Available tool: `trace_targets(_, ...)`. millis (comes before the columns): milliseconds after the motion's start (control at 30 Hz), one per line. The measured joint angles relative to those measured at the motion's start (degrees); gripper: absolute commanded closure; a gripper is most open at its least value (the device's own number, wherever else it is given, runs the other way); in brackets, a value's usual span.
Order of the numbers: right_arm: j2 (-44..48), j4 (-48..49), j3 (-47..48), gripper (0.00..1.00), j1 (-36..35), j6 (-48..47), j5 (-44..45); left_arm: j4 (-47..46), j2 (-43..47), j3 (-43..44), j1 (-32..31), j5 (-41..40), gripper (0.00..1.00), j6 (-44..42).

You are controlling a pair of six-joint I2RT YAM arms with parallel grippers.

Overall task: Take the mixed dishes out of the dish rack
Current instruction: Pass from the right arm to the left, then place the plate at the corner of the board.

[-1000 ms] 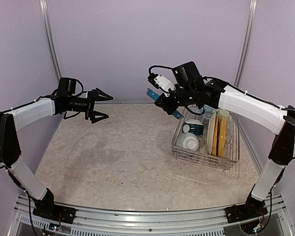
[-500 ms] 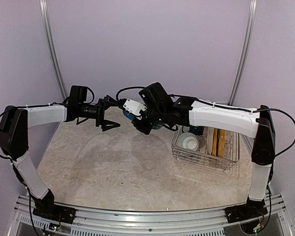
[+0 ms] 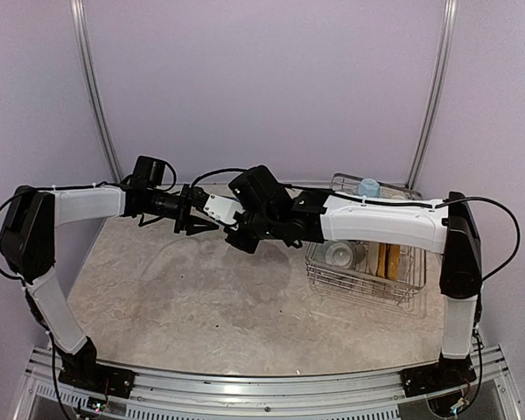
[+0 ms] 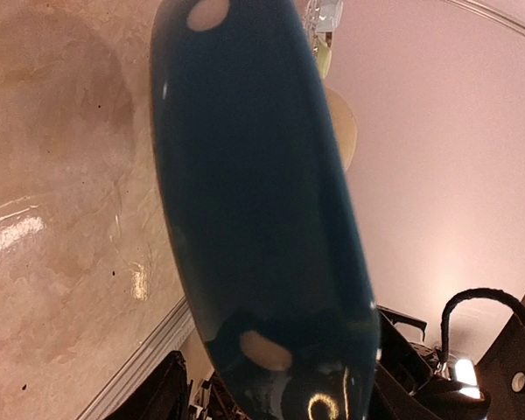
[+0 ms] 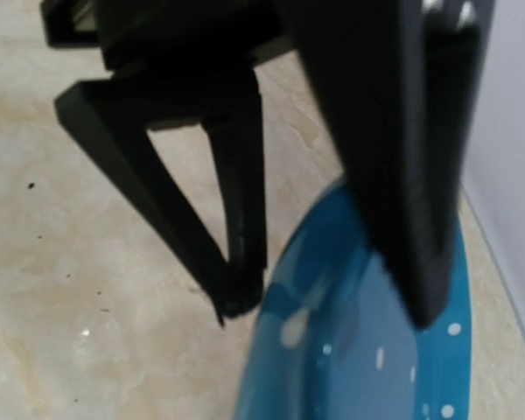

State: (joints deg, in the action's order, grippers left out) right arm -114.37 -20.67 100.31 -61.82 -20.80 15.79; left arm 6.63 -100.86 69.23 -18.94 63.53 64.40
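My right gripper (image 5: pixel 332 306) is shut on the rim of a blue, white-dotted plate (image 5: pixel 367 350) and holds it in the air over the table's back middle. In the top view the right gripper (image 3: pixel 234 234) meets my left gripper (image 3: pixel 201 217). In the left wrist view the blue plate (image 4: pixel 254 192) fills the frame edge-on. It stands between the spread left fingers (image 4: pixel 171 389), which are open and not closed on it. The dish rack (image 3: pixel 363 293) sits at the right. It holds yellow-orange plates (image 3: pixel 387 258), a white bowl (image 3: pixel 339 254) and a light blue mug (image 3: pixel 368 187).
The purple back wall and its metal posts stand close behind both grippers. The right arm stretches across the table from the rack's side. The marbled tabletop (image 3: pixel 201 306) lies below the plate.
The right arm has carried the blue plate left, from above the rack to the left gripper. The left gripper has moved right so that its open fingers sit around the plate.
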Motion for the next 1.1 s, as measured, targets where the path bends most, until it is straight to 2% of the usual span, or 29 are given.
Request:
trace_targets(133, -0.74, 0.79, -0.33, 1.00, -0.70, -0.72, 1.62, 1.16, -0.44, 0.28, -0.31, -0.90, 0.57, -1.33)
trace_targets(367, -1.92, 2.10, -0.50, 1.00, -1.92, -0.81, 3.13, 2.86, -0.44, 0.28, -0.17, -1.46, 0.80, -1.79)
trace_targets(500, -2.38, 2.82, -0.57, 0.83, -2.27, -1.40, 4.37, 5.33, -0.42, 0.59, 0.46, -0.87, 0.92, -0.17)
trace_targets(533, -2.45, 2.80, -0.57, 0.75, -2.29, -1.09, 4.42, 5.79, -0.42, 0.63, 0.61, -0.81, 0.95, -0.35)
trace_targets(667, -2.62, 3.26, -0.59, 0.34, -2.40, 1.25, 5.03, 6.67, -0.42, 0.63, 0.81, -1.75, 1.00, -2.51)
trace_targets(733, -2.27, 4.63, -0.70, 0.18, -2.40, 2.71, 5.46, 7.50, -0.44, 0.61, 1.25, -3.80, 1.00, -4.33)
trace_targets(800, -1.49, 5.95, -1.79, 0.07, -2.40, 4.00, 5.79, 8.41, -0.44, 0.61, 1.97, -5.22, 1.00, -5.88)
trace_targets(1100, 4.02, 4.94, -5.73, 0.03, -0.15, 12.37, 5.70, 10.27, -0.52, 0.61, 4.76, -9.84, 1.00, -11.78)
